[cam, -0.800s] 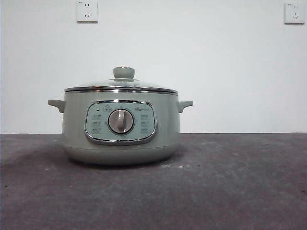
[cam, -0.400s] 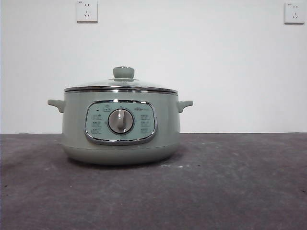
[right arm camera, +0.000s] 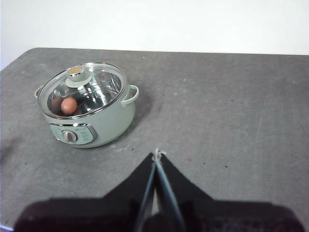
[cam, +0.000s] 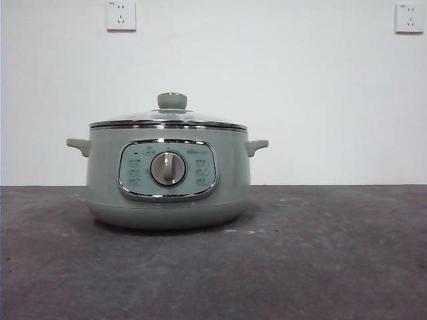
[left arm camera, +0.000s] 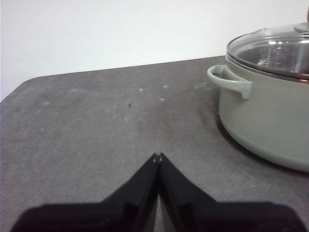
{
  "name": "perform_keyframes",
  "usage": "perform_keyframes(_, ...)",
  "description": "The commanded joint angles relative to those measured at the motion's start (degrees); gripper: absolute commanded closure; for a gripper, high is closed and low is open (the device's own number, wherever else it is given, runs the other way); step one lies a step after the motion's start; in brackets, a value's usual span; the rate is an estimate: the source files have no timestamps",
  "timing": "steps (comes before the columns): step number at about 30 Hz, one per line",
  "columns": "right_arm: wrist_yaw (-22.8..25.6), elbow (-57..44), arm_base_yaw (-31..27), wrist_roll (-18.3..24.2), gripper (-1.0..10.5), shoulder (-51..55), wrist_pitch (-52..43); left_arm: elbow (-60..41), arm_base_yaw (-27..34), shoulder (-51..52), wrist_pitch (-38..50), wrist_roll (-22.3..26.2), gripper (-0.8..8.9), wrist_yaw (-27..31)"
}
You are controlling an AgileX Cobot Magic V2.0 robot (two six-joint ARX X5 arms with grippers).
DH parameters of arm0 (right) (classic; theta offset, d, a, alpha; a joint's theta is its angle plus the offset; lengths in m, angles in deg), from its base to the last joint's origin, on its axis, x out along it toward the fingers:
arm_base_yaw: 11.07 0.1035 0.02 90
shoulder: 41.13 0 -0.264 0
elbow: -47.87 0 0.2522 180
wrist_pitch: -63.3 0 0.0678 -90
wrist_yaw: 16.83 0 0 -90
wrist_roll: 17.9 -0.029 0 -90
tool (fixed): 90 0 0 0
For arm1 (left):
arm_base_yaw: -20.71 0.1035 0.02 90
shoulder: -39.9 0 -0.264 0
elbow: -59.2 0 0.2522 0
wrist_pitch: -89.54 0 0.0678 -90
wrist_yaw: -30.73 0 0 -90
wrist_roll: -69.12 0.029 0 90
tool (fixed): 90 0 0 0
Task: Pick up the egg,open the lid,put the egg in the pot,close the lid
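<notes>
A: Where do we stand? We see the pot (cam: 168, 177) on the table (cam: 320, 253) with the lid (cam: 168, 120) seated on it, and through the glass in the right wrist view the egg (right arm camera: 68, 105) lies inside, toward nine o'clock of the pot's floor.

B: Agreed, so by our reading the task looks finished. Our right arm waits away from the pot, while the left is still lowering away from it. Our left gripper (left arm camera: 158, 155) has its jaws pressed together on nothing, with the pot's side handle (left arm camera: 230, 81) off at about two o'clock from the tips. Our right gripper (right arm camera: 156, 152) is likewise clenched and empty, the pot at about ten o'clock from it, well apart.

A: If we had to handle things again?

B: The egg we judge light, smooth and easily cracked, so we would close gently around its middle. The lid is glass with a metal rim, stiff and breakable; its green knob (cam: 172, 101) at the centre is the one sensible hold. The pot itself looks heavy, best left where it is.

A: Any writing?

B: The control panel (cam: 168, 170) carries small marks around the dial (cam: 168, 168), and a tiny logo at one o'clock of it, but we cannot read any of it. Two wall sockets (cam: 121, 15) sit above, without legible labels.
</notes>
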Motion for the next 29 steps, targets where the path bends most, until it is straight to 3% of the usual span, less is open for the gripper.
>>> perform_keyframes(1, 0.09, -0.39, 0.04, -0.63, 9.5, -0.04, 1.55, -2.60, 0.57, 2.43, 0.37, -1.81, 8.17, 0.20)
perform_keyframes(5, 0.09, -0.39, 0.07, -0.61, 9.5, -0.04, 1.55, -4.79, 1.25, 6.43, -3.15, -3.34, 8.17, 0.24)
perform_keyframes(29, 0.09, -0.37, 0.07, -0.61, 9.5, -0.09, 1.57, -4.76, 1.42, 2.69, -2.49, -4.13, 8.17, -0.26)
